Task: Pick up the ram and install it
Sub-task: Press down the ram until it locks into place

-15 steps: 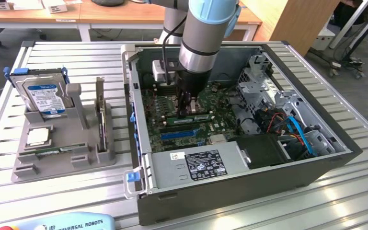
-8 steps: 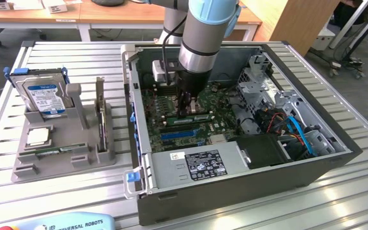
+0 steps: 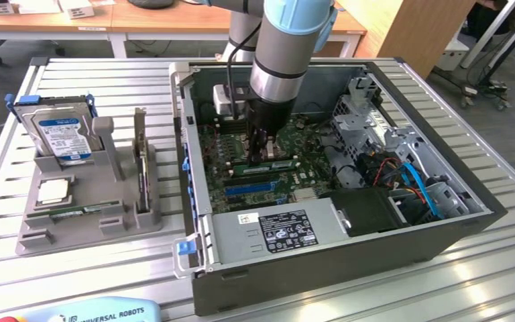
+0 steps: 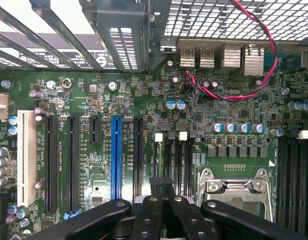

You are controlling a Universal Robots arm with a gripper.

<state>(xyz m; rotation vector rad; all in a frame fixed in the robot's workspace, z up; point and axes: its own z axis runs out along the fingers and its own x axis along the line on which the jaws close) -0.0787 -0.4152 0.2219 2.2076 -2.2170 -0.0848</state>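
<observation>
My gripper [image 3: 259, 159] reaches down inside the open computer case [image 3: 472, 221], fingertips at the motherboard's memory slots [image 4: 173, 157]. In the wrist view the black fingers [image 4: 150, 215] are pressed together, and my gripper [image 4: 161, 183] is shut right above a slot with nothing visible between the tips. One ram [image 3: 281, 164], a green stick with a pale label, appears to stand in the slots right beside the fingertips; whether the tips touch it I cannot tell. A second ram [image 3: 139, 153] stands on edge in the grey holder [image 3: 119, 221] on the exterior view's left.
The holder also carries a blue-labelled hard drive [image 3: 61, 134] and a square silver CPU chip [image 3: 53, 191]. Inside the case are the CPU socket [image 4: 236, 187], expansion slots [image 4: 116, 157], a red cable [image 4: 263, 65], blue cables [image 3: 423, 191] and the power supply [image 3: 275, 231].
</observation>
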